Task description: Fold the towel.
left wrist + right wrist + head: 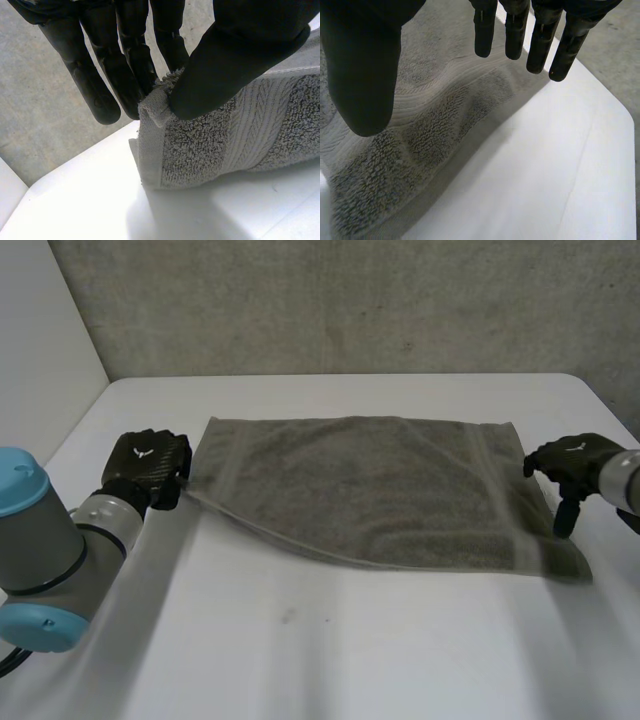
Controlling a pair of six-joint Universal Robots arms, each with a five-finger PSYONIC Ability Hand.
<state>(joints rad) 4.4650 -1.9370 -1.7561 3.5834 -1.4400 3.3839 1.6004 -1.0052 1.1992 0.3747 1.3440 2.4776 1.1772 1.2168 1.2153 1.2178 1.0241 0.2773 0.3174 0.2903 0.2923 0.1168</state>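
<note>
Two hands flank the towel (360,490) along its long axis: the left hand (235,60) pinches its left-end corner, and the right hand (365,65) hovers wide and empty above the opposite end.

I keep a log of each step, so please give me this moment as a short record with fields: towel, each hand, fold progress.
towel: grey towel, spread on the white table
left hand: left hand pinches a left corner of the towel between thumb and fingers; that corner is raised
right hand: right hand open, fingers straight over the towel's right edge, holding nothing
fold progress: not yet folded
</note>
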